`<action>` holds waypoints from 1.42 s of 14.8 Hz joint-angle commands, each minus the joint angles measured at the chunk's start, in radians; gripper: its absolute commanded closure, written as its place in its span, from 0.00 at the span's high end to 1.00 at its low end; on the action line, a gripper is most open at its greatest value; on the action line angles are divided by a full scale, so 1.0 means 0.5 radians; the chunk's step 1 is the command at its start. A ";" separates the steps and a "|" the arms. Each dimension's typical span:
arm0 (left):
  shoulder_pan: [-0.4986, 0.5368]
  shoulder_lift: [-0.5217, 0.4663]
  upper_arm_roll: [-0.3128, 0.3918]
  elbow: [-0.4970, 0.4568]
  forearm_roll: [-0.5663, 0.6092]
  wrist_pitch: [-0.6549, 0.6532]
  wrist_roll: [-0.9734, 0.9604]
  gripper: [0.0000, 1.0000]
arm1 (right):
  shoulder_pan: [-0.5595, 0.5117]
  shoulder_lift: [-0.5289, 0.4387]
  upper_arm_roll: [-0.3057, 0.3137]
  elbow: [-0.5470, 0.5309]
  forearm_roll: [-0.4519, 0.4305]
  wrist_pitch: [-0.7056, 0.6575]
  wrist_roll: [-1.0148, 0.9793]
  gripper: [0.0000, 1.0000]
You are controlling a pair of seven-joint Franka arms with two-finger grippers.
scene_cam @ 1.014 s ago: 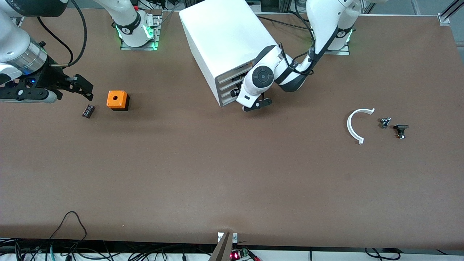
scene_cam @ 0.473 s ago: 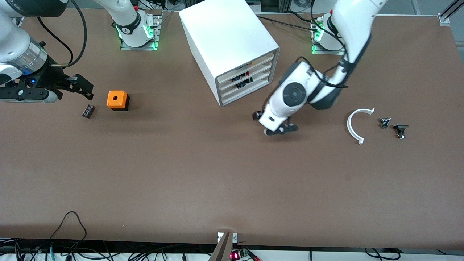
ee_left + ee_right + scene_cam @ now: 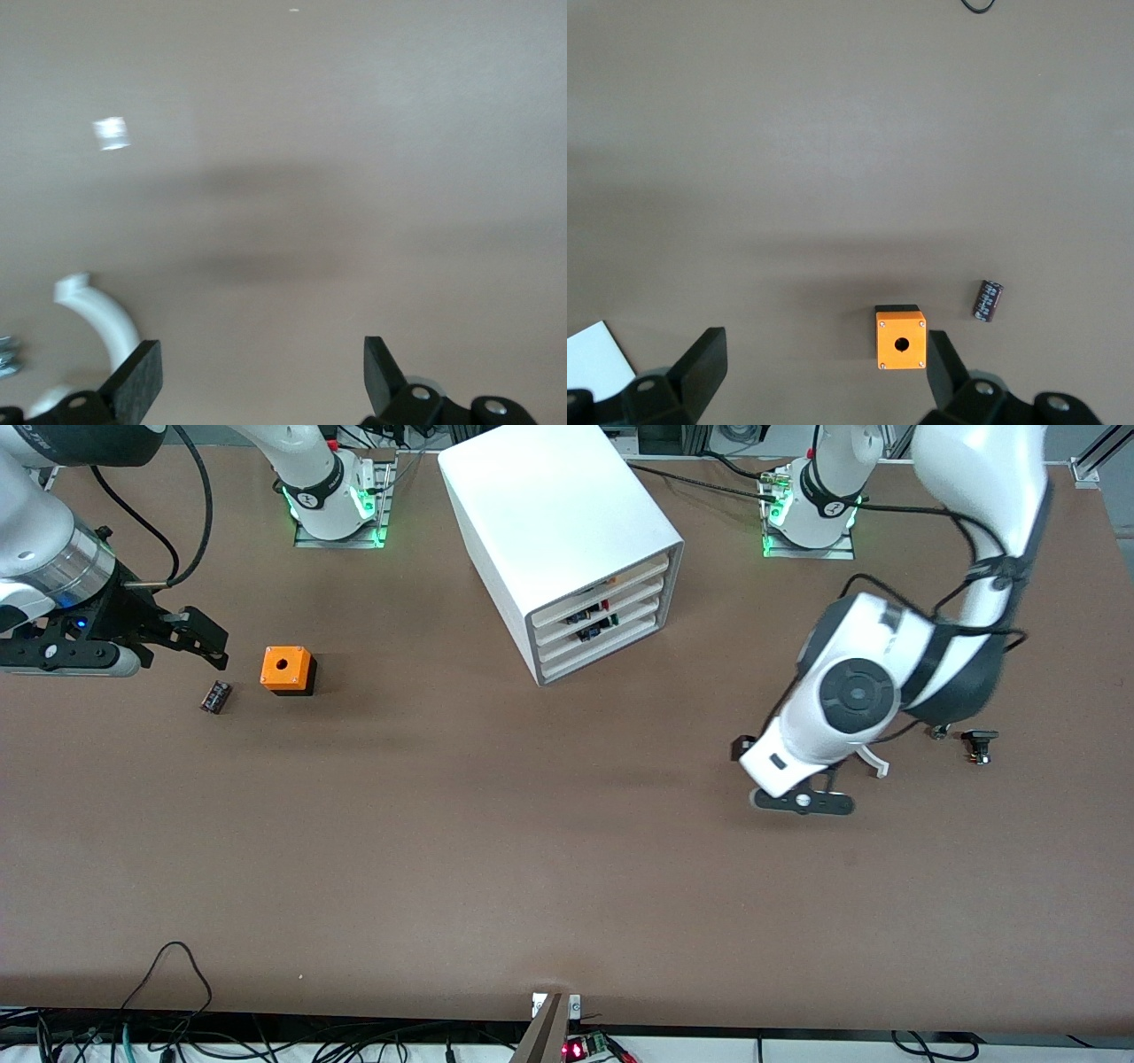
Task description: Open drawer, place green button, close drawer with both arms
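The white cabinet (image 3: 549, 505) stands at the back middle of the table. Its four drawers look flush with its front, including the third from the top (image 3: 602, 634). Small coloured parts show in the gaps above the drawers. I can see the button in the front view. My left gripper (image 3: 772, 777) is open and empty, over bare table beside a white arc piece; its fingers (image 3: 142, 381) stand wide apart around bare table (image 3: 261, 381). My right gripper (image 3: 213, 645) is open and empty, and it waits above the table near the orange box (image 3: 287, 670), also seen from its wrist (image 3: 824, 372).
The orange box with a hole (image 3: 900, 338) and a small black cylinder (image 3: 215, 696) lie toward the right arm's end. The white arc piece (image 3: 102, 310), partly hidden by the left arm, a small metal part (image 3: 939, 732) and a black part (image 3: 979, 742) lie toward the left arm's end.
My left arm has swung away from the cabinet's drawer fronts toward its own end of the table and now hangs beside the white arc. The right arm has not moved.
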 commanded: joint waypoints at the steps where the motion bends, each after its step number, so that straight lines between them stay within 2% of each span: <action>1: 0.065 -0.003 -0.021 0.375 0.025 -0.419 0.237 1.00 | -0.004 -0.055 -0.003 -0.046 0.039 -0.010 -0.034 1.00; 3: 0.081 -0.137 0.006 0.391 -0.067 -0.518 0.345 1.00 | -0.004 -0.055 -0.006 -0.043 0.039 -0.010 -0.037 1.00; 6: -0.002 -0.480 0.450 0.220 -0.520 -0.515 0.510 1.00 | -0.004 -0.070 -0.006 -0.043 0.039 -0.004 -0.046 1.00; 7: -0.002 -0.588 0.537 0.134 -0.601 -0.512 0.584 1.00 | -0.001 -0.070 -0.006 -0.040 0.039 0.008 -0.046 1.00; 9: 0.004 -0.818 0.599 -0.037 -0.598 -0.487 0.633 1.00 | -0.001 -0.070 -0.006 -0.037 0.039 0.008 -0.046 1.00; 12: 0.080 -1.100 0.669 -0.381 -0.595 -0.236 0.621 1.00 | -0.044 -0.067 0.015 -0.037 0.036 0.008 -0.046 1.00; 13: 0.087 -1.150 0.669 -0.467 -0.595 -0.236 0.627 1.00 | -0.114 -0.064 0.064 -0.037 0.036 0.011 -0.049 1.00; 15: 0.084 -1.138 0.666 -0.477 -0.592 -0.254 0.640 1.00 | -0.337 -0.058 0.278 -0.037 0.039 0.011 -0.049 1.00; 16: 0.084 -1.107 0.663 -0.453 -0.583 -0.254 0.667 1.00 | -0.360 -0.058 0.309 -0.037 0.039 -0.001 -0.049 1.00; 18: 0.087 -1.070 0.654 -0.407 -0.577 -0.275 0.844 1.00 | -0.360 -0.058 0.307 -0.025 0.039 -0.004 -0.049 1.00; 21: 0.105 -1.040 0.660 -0.373 -0.605 -0.297 0.903 1.00 | -0.360 0.000 0.307 0.063 0.033 -0.010 -0.061 1.00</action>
